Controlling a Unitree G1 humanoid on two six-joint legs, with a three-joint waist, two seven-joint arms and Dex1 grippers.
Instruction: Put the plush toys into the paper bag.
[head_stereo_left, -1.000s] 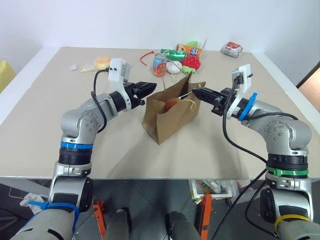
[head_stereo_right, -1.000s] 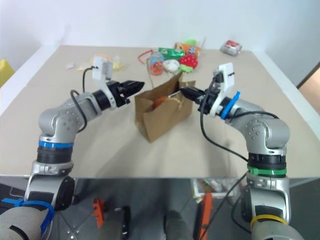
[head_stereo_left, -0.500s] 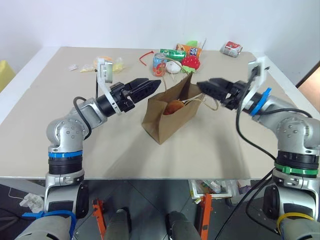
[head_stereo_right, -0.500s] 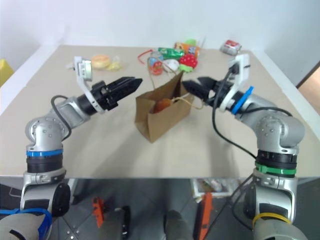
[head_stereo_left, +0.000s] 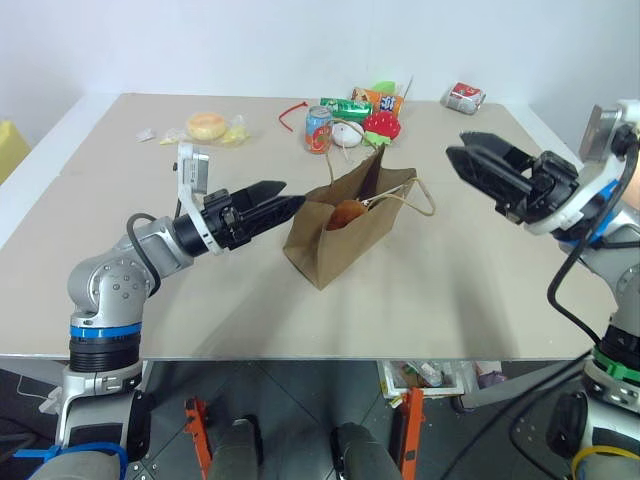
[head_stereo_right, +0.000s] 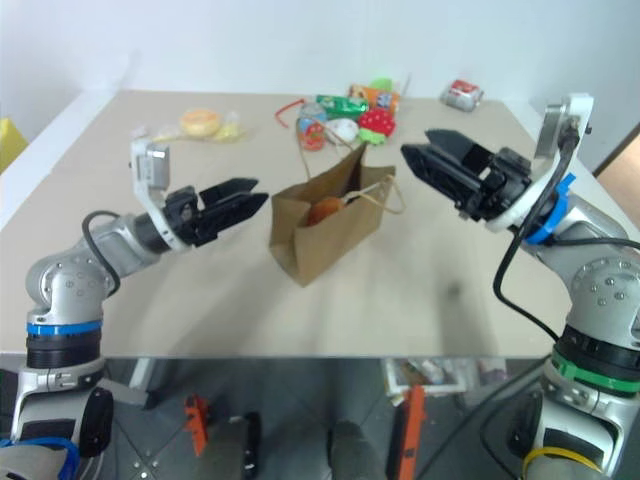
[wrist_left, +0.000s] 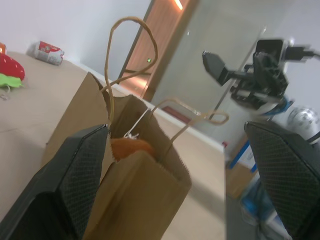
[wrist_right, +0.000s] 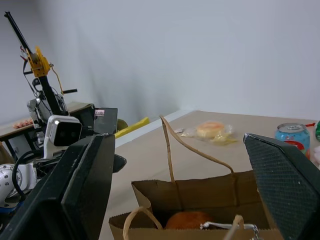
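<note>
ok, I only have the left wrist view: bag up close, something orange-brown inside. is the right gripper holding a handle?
Observer: No. In the eye views the right gripper is open, grips nothing and is apart from the paper bag.
Operator: and the left?
Observer: The left gripper is open and empty, close beside the bag's wall. I can't tell if it touches.
Operator: white toy in yet?
Observer: Can't confirm. A white rounded thing lies on the table behind the bag, between the soda can and the strawberry toy. I can't tell if it's the egg toy.
</note>
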